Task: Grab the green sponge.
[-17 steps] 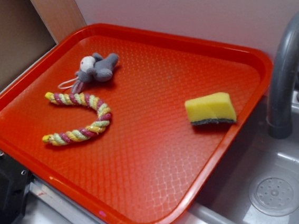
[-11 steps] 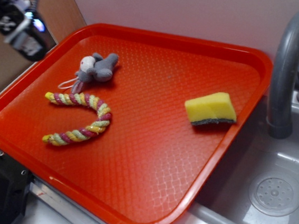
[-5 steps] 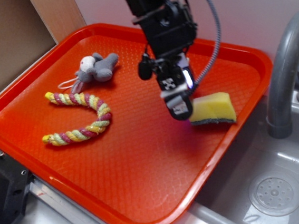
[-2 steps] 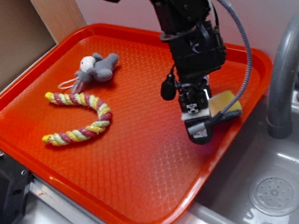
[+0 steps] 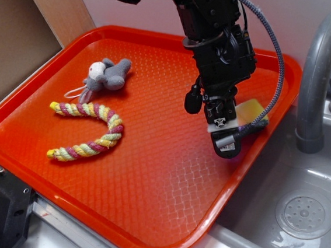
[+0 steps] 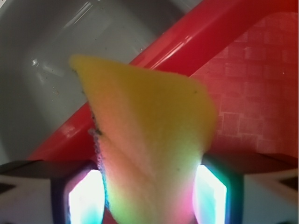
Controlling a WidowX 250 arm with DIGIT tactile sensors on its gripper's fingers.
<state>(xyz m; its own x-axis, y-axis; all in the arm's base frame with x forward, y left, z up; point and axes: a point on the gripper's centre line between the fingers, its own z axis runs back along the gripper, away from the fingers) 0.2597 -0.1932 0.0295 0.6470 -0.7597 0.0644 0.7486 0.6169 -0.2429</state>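
end effector (image 5: pixel 232 134) clamped on green sponge (image 6: pixel 149 140) | right edge of red tray (image 5: pixel 159 177) | no readable writing

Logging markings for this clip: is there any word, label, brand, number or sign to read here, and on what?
No readable text in either view.
Gripper: a small black-and-white patterned tag on a white plate, not letters, too small to make out.
Sponge, tray, rope toy, plush toy, faucet: no markings visible.
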